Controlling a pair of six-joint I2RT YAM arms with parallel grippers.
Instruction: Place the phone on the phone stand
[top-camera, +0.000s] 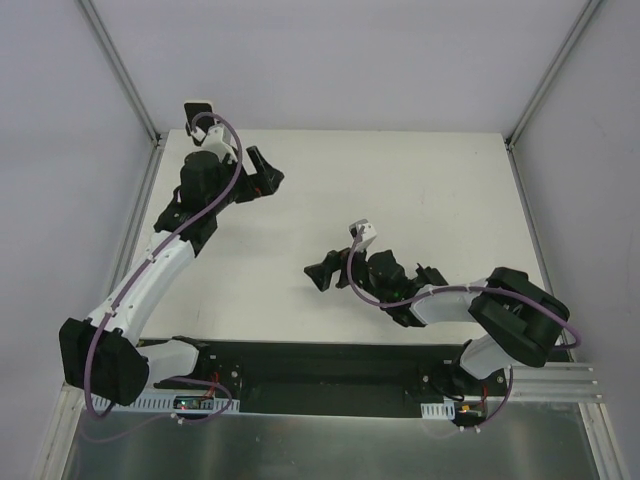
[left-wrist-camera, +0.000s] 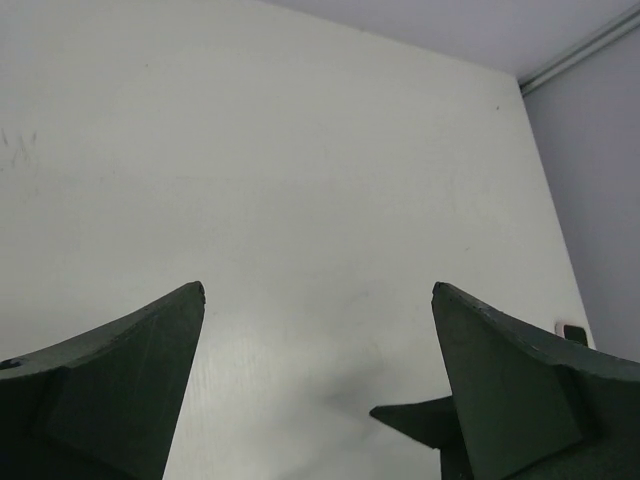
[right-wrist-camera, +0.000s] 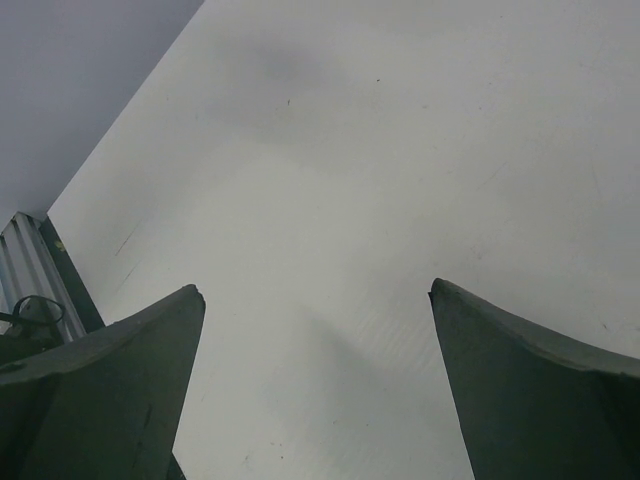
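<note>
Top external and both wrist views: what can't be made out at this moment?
1. Phone and phone stand: in no view; whether off-frame or under an arm cannot be told.
2. White table: in the top view the black-and-white left arm covers part of its left side.
3. Small dark-and-white item, left wrist view, right side: too small, partly behind the dark green finger.

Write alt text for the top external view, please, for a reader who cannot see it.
A white table is seen from above, and no phone or phone stand can be made out on it. The left gripper is open near the far left corner. The right gripper is open near the middle of the table, pointing left.
</note>
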